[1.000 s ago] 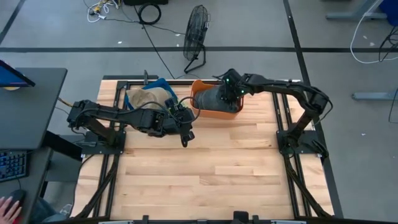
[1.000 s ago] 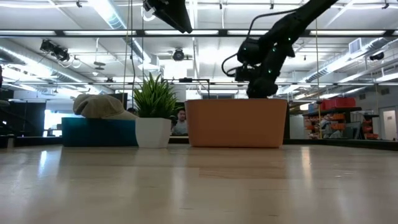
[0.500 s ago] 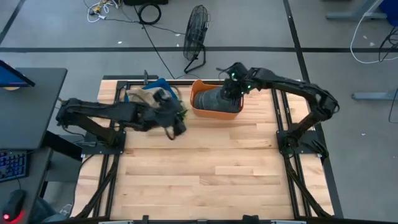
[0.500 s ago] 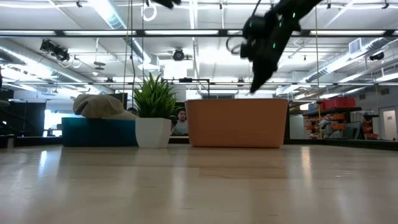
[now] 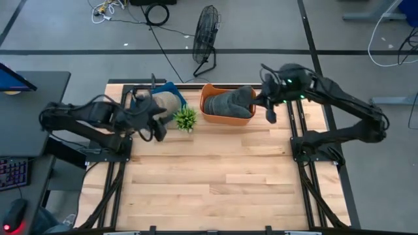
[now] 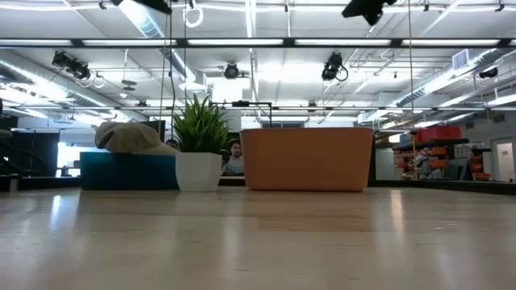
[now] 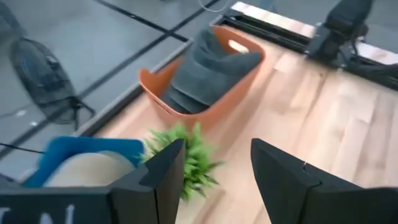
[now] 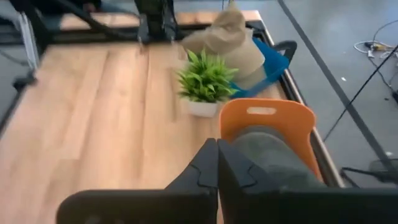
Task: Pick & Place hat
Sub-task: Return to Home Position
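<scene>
A grey hat [image 5: 228, 101] lies inside an orange basket [image 5: 206, 91] at the table's far edge; it also shows in the left wrist view [image 7: 208, 65]. A beige hat [image 5: 164, 102] rests on top of a blue bin [image 5: 171, 87], left of a small potted plant [image 5: 185, 119]. My left gripper [image 5: 159, 129] hovers open near the blue bin, facing the plant [image 7: 194, 158]. My right gripper [image 5: 270, 115] is shut and hangs in the air just right of the basket, holding nothing. In the right wrist view its shut fingers [image 8: 217, 149] point over the basket [image 8: 264, 115].
In the low view the blue bin [image 6: 129, 171], the plant [image 6: 199, 129] and the basket [image 6: 306, 159] stand in a row along the far edge. The wooden tabletop [image 5: 215, 176] stretches toward the near edge. A desk with a keyboard [image 5: 13, 173] stands off to the left.
My right gripper has risen out of the orange basket and swung toward the table's right edge; the grey hat has stayed in the basket. My left arm has drawn back from the table's middle toward the left edge, uncovering the plant.
</scene>
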Robot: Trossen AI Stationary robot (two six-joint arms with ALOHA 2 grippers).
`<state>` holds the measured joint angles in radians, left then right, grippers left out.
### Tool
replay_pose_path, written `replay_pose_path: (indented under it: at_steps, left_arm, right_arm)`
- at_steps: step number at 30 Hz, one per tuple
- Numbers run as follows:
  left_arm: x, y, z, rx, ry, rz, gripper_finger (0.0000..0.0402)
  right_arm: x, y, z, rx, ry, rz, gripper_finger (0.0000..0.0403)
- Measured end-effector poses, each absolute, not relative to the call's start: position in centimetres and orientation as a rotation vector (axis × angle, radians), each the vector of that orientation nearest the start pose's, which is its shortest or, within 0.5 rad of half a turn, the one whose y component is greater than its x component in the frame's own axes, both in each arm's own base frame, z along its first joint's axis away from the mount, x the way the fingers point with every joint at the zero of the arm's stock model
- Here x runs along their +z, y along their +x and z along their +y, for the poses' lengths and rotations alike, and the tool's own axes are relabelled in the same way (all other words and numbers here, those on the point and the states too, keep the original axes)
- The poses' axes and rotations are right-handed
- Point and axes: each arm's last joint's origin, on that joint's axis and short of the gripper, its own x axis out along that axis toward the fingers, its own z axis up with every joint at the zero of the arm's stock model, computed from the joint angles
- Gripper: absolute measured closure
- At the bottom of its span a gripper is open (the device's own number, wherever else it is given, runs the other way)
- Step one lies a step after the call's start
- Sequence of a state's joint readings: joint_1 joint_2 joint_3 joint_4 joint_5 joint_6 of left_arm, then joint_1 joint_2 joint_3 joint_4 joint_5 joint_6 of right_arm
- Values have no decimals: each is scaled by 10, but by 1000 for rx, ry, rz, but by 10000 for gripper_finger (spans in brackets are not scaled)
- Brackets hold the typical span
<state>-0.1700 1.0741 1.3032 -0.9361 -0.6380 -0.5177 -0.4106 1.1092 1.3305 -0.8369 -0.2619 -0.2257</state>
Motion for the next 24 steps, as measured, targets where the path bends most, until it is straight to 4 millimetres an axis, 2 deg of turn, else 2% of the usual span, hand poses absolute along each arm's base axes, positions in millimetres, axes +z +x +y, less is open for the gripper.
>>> replay_pose_path:
  at_steps: [3,7,11,17,24]
  left_arm:
    - [360,188,-16,557,-248,471,214]
    - [323,185,-16,488,-278,411,214]
    - [305,166,-11,503,-321,370,214]
    - [282,136,-2,504,-382,231,219]
    - [243,123,-1,439,-458,108,225]
  right_arm:
    - [389,176,-65,-89,39,534,403]
    - [364,154,-54,-105,99,472,403]
    - [344,130,-45,-135,116,367,403]
    - [308,107,-35,-135,138,221,403]
    - [266,99,-29,-36,221,109,403]
